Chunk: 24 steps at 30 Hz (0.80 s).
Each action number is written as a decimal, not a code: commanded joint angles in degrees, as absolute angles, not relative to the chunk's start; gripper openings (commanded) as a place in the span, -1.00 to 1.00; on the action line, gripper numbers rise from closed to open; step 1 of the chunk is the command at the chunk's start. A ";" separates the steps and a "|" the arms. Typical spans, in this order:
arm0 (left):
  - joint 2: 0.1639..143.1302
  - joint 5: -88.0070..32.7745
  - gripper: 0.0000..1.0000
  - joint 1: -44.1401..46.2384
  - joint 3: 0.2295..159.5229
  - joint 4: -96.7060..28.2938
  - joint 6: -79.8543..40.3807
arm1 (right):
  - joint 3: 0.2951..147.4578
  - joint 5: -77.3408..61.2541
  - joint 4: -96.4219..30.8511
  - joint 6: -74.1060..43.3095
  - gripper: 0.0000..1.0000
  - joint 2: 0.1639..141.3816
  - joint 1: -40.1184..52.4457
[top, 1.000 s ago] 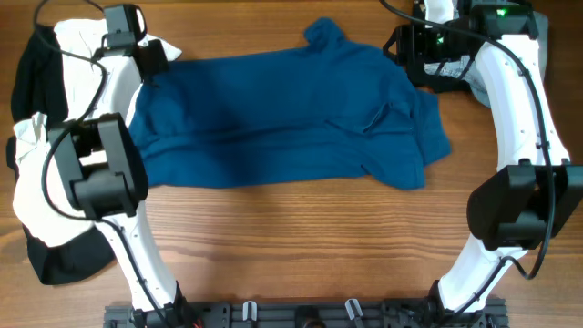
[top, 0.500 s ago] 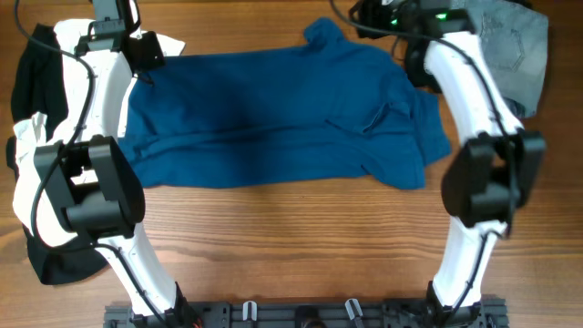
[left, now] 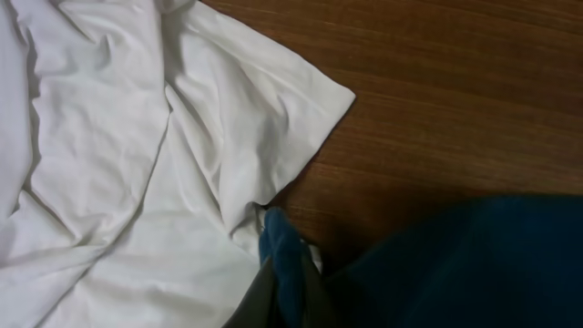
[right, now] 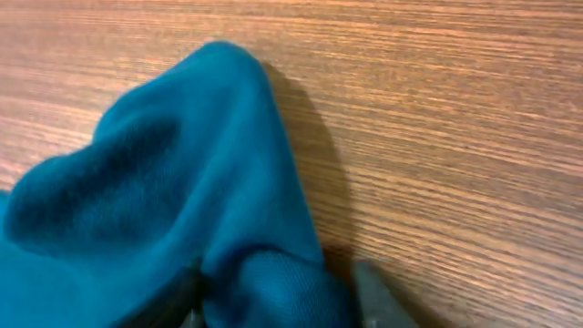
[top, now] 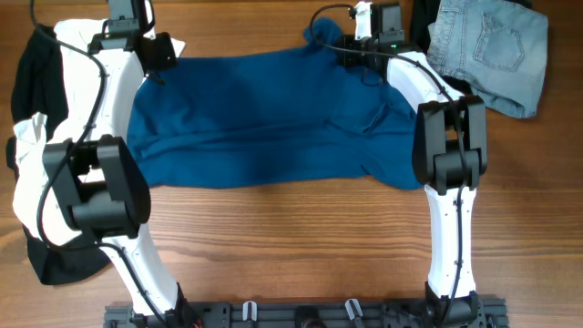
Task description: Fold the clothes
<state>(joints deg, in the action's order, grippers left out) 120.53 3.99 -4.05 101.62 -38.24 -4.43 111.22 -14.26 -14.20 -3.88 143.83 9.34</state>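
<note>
A: Across the far half of the table [top: 301,246], the blue shirt [top: 264,118] lies long-ways left to right, bare wood all along its near edge

B: yep, left gripper [left: 284,290] is pinched on its corner beside the white shirt [left: 137,146], right gripper [right: 282,296] is closing on a bunched far edge, only the wrist cams show that

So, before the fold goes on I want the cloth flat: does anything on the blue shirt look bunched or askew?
Yes. The blue shirt lies fairly flat on its left half, but its right side is rumpled: a fold stands up there and the lower right corner is bunched.
</note>
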 commanded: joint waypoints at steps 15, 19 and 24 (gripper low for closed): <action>119.15 3.49 -0.92 -3.90 101.91 -38.28 -5.17 | 112.42 -9.61 -43.97 -1.52 -0.91 131.81 14.52; 119.15 3.49 -0.92 -3.90 101.91 -38.24 -5.17 | 108.09 -10.15 -50.72 0.56 -0.32 131.90 22.00; 119.15 3.51 -0.92 -3.92 101.91 -38.24 -5.15 | 112.42 -6.13 -50.52 1.41 0.39 130.87 21.56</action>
